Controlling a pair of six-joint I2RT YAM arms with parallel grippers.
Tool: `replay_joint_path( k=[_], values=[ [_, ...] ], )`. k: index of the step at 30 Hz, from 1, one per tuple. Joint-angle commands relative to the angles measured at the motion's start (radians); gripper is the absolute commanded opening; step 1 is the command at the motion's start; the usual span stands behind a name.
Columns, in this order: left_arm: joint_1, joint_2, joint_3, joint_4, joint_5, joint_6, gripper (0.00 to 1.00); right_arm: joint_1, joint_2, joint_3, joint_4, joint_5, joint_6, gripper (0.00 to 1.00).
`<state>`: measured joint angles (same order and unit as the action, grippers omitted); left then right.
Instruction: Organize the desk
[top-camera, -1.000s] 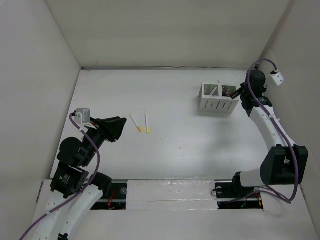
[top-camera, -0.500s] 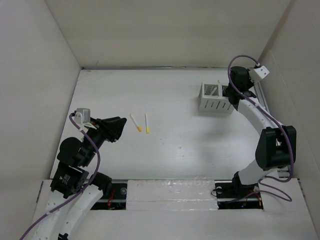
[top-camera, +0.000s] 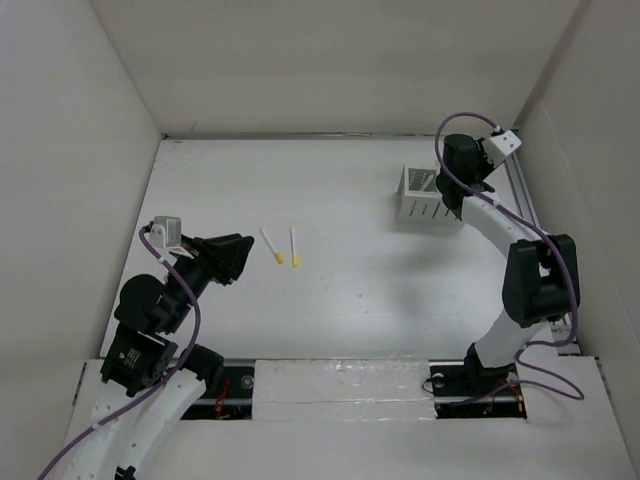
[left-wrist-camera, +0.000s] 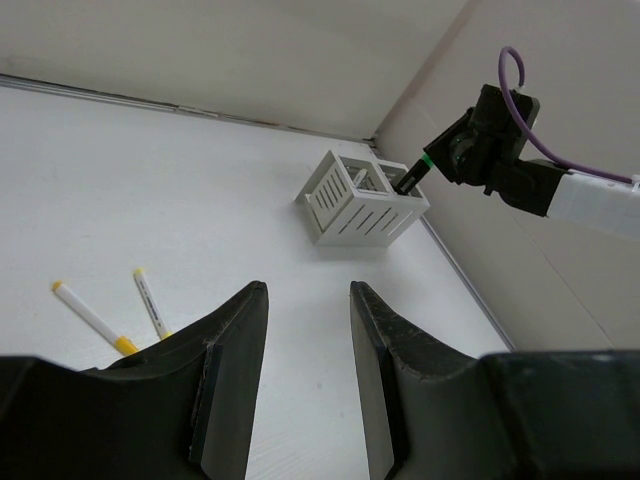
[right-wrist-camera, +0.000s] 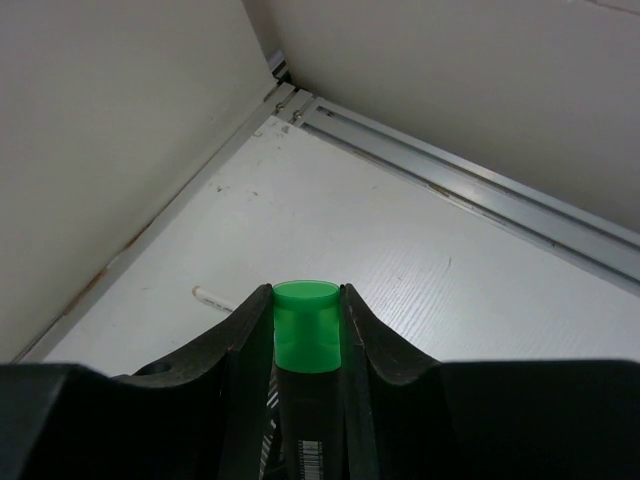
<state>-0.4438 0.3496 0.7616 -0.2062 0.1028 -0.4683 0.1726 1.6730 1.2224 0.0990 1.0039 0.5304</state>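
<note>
Desk (top-camera: 360, 300), flat, matte white, metal rail (right-wrist-camera: 470, 188) edging

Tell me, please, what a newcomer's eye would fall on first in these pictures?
First comes the bright green-capped marker, clamped in the right pincer just above the white slotted box at the far right of the desk. Next come two yellow-capped markers, lying side by side but apart on the left half, with the left pincer open and empty near them.
</note>
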Motion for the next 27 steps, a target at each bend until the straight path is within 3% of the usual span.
replay_joint_path(
  k=[1, 6, 10, 19, 24, 27],
  values=[
    [-0.006, 0.006, 0.015, 0.05, 0.003, 0.013, 0.35, 0.013, -0.001, 0.048, 0.054, 0.052, -0.03, 0.11],
    [-0.006, 0.005, 0.016, 0.048, 0.005, 0.013, 0.35, 0.042, 0.002, 0.031, 0.054, 0.068, -0.015, 0.13],
    [-0.006, 0.005, 0.013, 0.048, 0.006, 0.013, 0.35, 0.07, -0.013, 0.012, 0.054, 0.087, -0.003, 0.23],
    [-0.006, 0.003, 0.012, 0.048, 0.006, 0.011, 0.35, 0.116, -0.082, -0.03, 0.076, 0.084, -0.01, 0.23],
    [-0.006, 0.003, 0.012, 0.047, 0.005, 0.011, 0.35, 0.136, -0.151, -0.06, 0.074, 0.05, -0.006, 0.39],
    [-0.006, 0.002, 0.013, 0.048, 0.0, 0.011, 0.35, 0.156, -0.2, -0.066, 0.048, 0.007, 0.002, 0.41]
  ],
)
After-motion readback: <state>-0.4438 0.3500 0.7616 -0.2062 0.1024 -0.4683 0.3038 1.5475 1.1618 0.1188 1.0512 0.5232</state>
